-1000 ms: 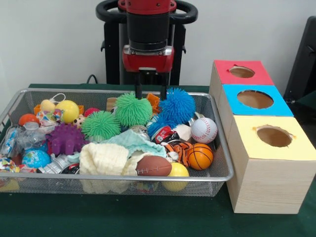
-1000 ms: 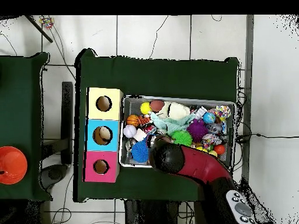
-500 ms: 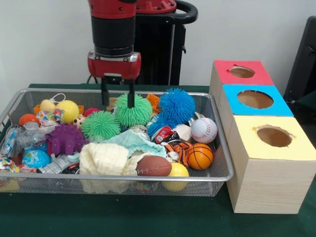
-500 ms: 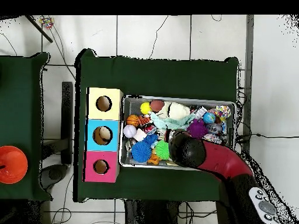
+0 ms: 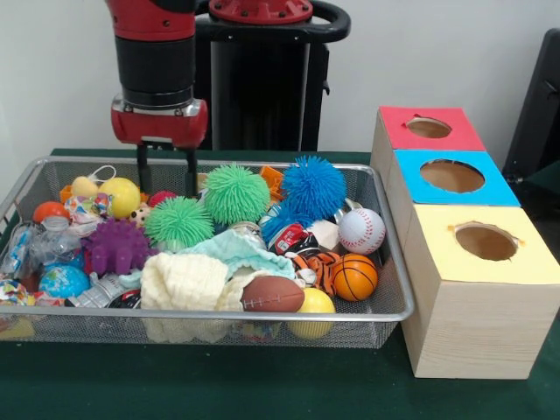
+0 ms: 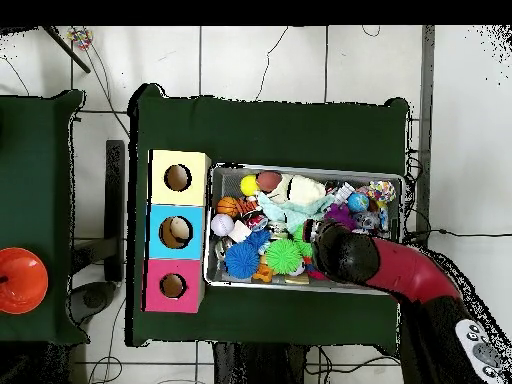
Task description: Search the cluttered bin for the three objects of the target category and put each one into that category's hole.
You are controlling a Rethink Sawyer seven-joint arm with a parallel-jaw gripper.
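My gripper (image 5: 164, 178) hangs open and empty over the wire bin (image 5: 395, 302), so nothing's grabbed yet. Spiky green ball (image 5: 178, 222) sits at its 5 o'clock, another green ball (image 5: 236, 193) and the blue one (image 5: 314, 186) toward 3. Holes at far right.

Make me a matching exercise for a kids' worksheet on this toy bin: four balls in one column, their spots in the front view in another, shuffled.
Column 1:
1. blue spiky ball
2. basketball
3. brown football
4. purple spiky ball

Column 2:
A. against the bin's near rim, beside a yellow ball
B. left part of the bin, beside the globe ball
C. far side of the bin, right of a green spiky ball
D. just below the white baseball

Pairs: 1-C, 2-D, 3-A, 4-B
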